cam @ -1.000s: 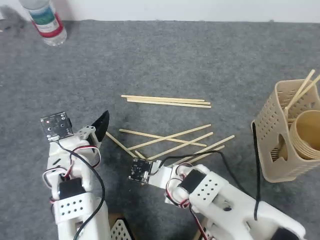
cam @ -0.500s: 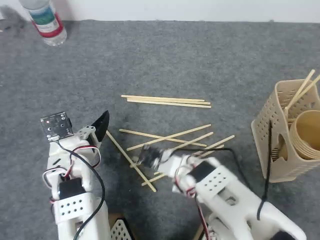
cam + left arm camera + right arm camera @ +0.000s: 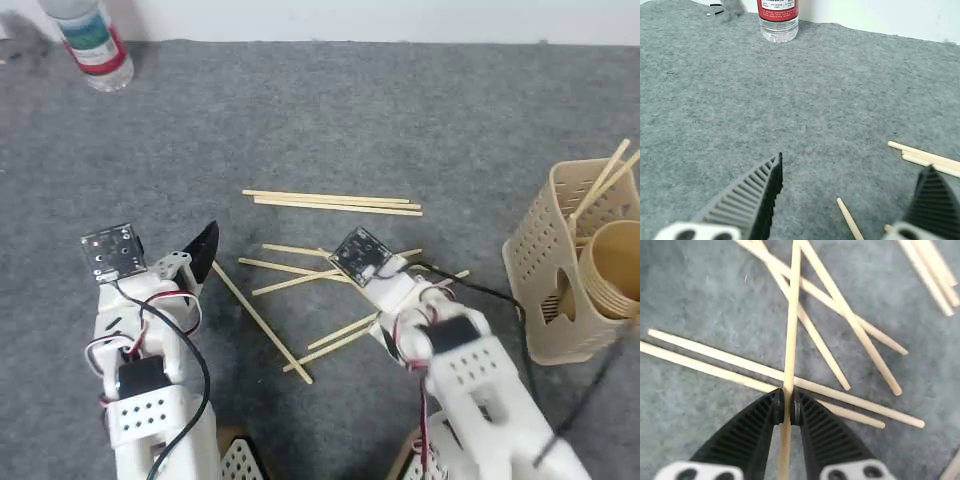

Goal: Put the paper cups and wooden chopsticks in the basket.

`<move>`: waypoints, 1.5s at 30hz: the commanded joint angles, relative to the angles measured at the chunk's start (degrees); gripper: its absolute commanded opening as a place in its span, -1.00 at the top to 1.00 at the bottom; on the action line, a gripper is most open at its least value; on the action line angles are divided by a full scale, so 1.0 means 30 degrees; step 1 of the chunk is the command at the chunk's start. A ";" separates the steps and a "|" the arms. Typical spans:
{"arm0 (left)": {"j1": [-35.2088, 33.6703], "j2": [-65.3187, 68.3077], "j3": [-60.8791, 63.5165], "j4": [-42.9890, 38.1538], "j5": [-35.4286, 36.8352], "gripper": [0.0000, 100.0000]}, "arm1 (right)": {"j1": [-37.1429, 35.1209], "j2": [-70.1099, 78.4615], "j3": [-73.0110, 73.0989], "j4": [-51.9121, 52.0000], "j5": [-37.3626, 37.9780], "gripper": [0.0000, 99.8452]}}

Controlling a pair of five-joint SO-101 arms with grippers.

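Chopstick (image 3: 794,300) lengthwise in right pincer (image 3: 787,402)

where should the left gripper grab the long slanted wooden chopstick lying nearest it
Grip the long slanted wooden chopstick on the half nearest the open left gripper, coming straight down with the jaws across it. It lies flat on the grey felt, and its far end lies by other chopsticks.

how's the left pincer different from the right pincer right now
The left pincer stands wide open; the right pincer is shut. The left pincer holds nothing, while the right pincer clamps one wooden chopstick. The left pincer is over mostly bare grey mat; the right pincer is over the crossed loose chopsticks. Both are dark and ridged on the inner faces.
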 commanded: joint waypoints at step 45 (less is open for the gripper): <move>0.0147 -0.0205 -0.0396 -0.0352 0.0176 0.23 | -0.1890 0.3707 -0.0762 -0.2183 -0.2344 0.58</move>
